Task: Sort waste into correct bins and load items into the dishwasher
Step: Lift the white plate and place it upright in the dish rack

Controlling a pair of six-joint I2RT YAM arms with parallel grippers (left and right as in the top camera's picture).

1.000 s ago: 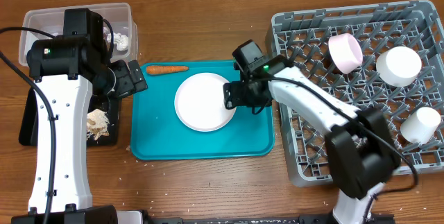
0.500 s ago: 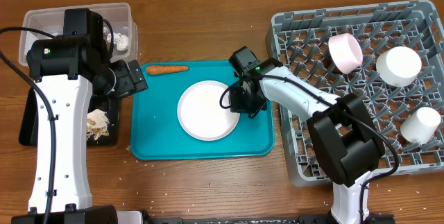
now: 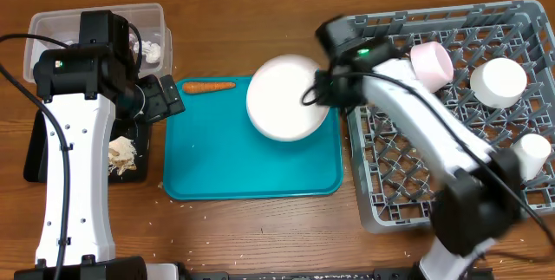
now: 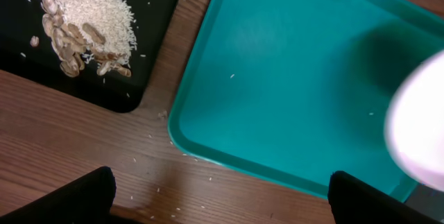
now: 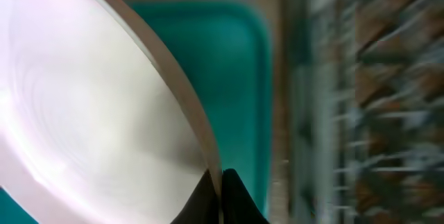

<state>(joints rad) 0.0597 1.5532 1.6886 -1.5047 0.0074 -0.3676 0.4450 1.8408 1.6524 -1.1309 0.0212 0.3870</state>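
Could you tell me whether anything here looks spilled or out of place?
Yes: loose white grains lie scattered on the wooden table between the black tray and the teal tray, outside any bin. An orange carrot lies unsorted at the teal tray's far edge.

Your light bright and even, soft shadows on the bench [image 3: 260, 237], plate [image 5: 83, 113] washed out and dish rack [image 5: 347, 99] motion-smeared beside your right pincer [image 5: 220, 186].
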